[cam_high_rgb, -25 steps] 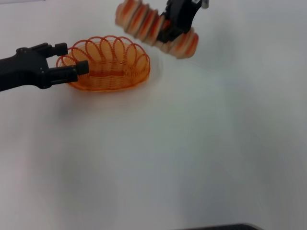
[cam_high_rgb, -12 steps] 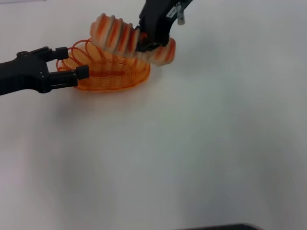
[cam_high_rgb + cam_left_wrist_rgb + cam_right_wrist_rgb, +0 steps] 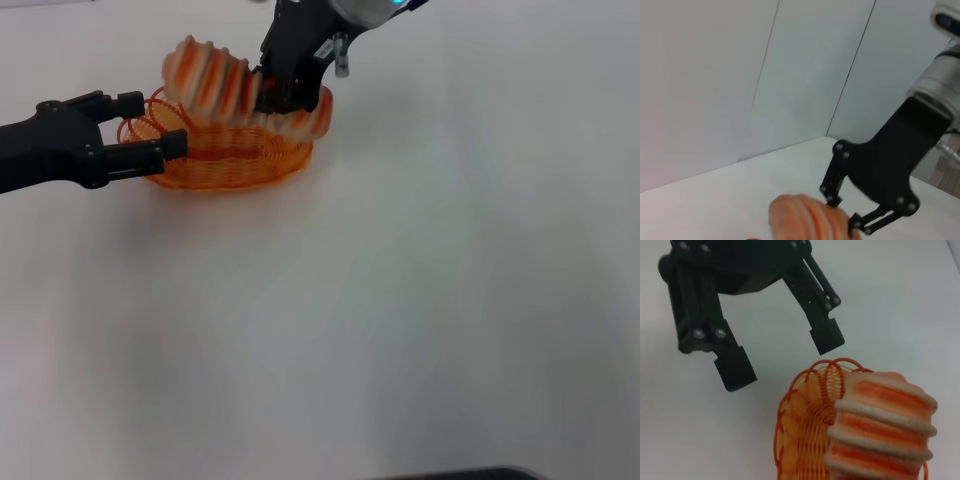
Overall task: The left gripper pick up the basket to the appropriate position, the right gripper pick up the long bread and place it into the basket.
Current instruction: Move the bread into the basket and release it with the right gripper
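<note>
Gripping the bread [image 3: 245, 92] mid-length, the right tool [image 3: 283, 92] has its fingers closed on the loaf, which hangs tilted just above the basket [image 3: 225, 165], the end away from the left arm lowest and near or at the rim; can't tell if it touches. Right wrist view shows the loaf's ribbed end [image 3: 882, 422] over the basket's woven bottom [image 3: 805, 440], not resting in it yet.

Left tool [image 3: 140, 128] sits at the basket's end on the robot's left, fingers spread w/ a clear gap, one tip beside the rim and nothing held. Right wrist view confirms: both fingers [image 3: 735, 367] apart, just off the looped rim, basket standing on the white surface [image 3: 400, 300].

Progress, as I judge it: basket looks placed and let go, so step 1 done. Bread is picked up and carried over the basket; what's left is to lower it, level it lengthwise w/ the oval, release, and pull the arm clear.

Count: 1 basket, 1 bread, 2 tools.
</note>
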Action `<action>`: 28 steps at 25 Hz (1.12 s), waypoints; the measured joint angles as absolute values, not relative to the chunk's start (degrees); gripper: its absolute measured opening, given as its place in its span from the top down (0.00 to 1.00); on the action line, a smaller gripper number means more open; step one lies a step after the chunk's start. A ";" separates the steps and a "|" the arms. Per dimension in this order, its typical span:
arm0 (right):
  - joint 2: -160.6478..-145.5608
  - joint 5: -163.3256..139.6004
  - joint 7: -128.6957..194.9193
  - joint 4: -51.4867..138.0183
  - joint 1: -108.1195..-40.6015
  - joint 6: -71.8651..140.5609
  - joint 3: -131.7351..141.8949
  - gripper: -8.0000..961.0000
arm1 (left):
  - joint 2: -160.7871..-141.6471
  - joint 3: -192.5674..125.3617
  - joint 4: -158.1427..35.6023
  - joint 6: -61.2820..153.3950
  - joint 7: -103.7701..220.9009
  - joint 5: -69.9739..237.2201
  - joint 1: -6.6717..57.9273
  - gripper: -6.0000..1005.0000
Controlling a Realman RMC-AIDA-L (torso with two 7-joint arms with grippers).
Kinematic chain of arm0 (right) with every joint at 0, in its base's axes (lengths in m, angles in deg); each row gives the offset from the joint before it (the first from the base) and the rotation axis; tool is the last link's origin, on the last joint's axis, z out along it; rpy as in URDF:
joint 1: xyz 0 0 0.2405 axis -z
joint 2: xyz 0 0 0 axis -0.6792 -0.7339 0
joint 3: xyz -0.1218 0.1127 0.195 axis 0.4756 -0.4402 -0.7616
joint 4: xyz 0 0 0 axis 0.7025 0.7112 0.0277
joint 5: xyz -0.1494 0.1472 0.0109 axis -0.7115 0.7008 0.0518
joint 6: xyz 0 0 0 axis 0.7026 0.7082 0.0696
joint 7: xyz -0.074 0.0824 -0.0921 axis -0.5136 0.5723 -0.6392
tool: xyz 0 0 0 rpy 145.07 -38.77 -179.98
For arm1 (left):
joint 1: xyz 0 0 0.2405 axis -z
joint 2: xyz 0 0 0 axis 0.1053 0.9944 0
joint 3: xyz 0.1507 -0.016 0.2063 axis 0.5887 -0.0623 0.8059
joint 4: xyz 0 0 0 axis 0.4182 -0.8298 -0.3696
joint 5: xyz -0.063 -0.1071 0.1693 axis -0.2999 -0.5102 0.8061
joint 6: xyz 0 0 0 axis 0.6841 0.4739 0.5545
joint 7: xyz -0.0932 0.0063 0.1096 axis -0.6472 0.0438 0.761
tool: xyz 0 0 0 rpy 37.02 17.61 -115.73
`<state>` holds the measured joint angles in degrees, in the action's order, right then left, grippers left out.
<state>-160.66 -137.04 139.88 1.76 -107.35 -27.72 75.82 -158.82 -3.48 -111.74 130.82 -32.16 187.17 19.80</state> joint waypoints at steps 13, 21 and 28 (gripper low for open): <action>-161.05 -133.80 136.29 7.30 -107.29 -18.41 78.34 0.76 | -158.82 -3.45 -111.75 130.81 -32.16 187.12 19.80 0.10; -161.16 -131.81 134.38 8.05 -107.40 -17.41 78.59 0.75 | -158.82 -3.39 -111.80 130.76 -32.16 187.12 20.18 0.10; -161.11 -130.18 133.93 8.18 -107.29 -16.61 78.59 0.60 | -158.82 -3.39 -111.88 130.47 -32.17 187.12 20.39 0.10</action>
